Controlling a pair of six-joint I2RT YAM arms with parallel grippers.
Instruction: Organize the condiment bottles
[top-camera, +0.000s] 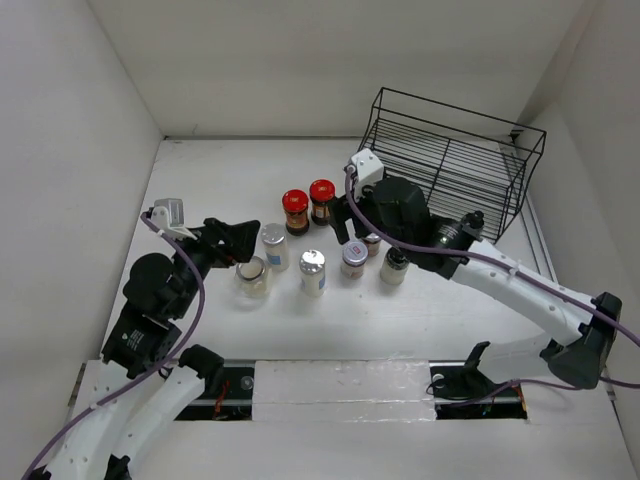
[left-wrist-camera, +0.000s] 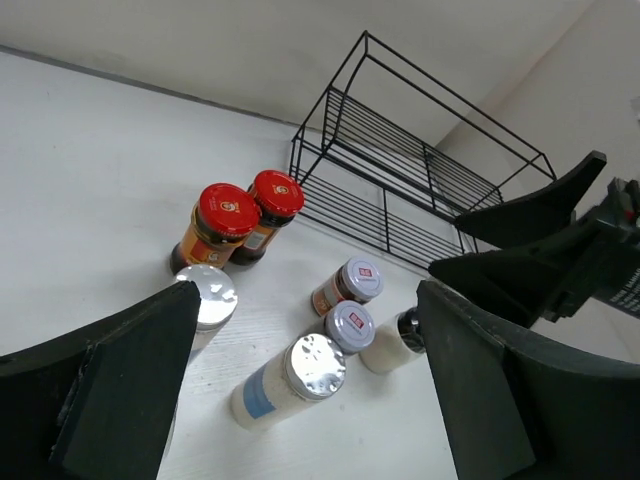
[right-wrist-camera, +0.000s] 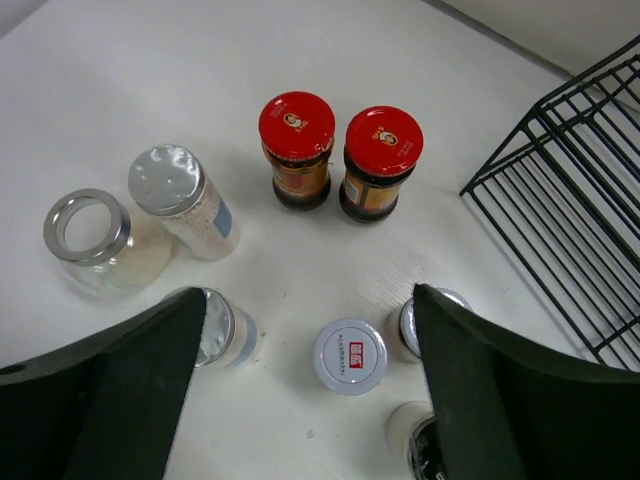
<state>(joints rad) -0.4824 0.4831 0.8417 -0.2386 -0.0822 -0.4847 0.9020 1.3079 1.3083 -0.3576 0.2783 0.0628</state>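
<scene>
The condiment bottles stand upright in a loose cluster mid-table. Two dark ones with red lids (top-camera: 295, 208) (top-camera: 322, 198) are at the back. In front are a silver-lidded jar (top-camera: 273, 245), a wide pale jar (top-camera: 252, 275), another silver-lidded jar (top-camera: 313, 270), a labelled-lid jar (top-camera: 354, 258) and a black-lidded jar (top-camera: 394, 265). My left gripper (top-camera: 253, 243) is open beside the silver-lidded jar (left-wrist-camera: 207, 295), holding nothing. My right gripper (right-wrist-camera: 310, 298) hangs open above the labelled-lid jar (right-wrist-camera: 350, 356), empty; its fingers partly hide the jars on either side.
A black wire rack (top-camera: 450, 165) stands at the back right, close behind my right arm. White walls enclose the table on the left, back and right. The two arms face each other across the cluster.
</scene>
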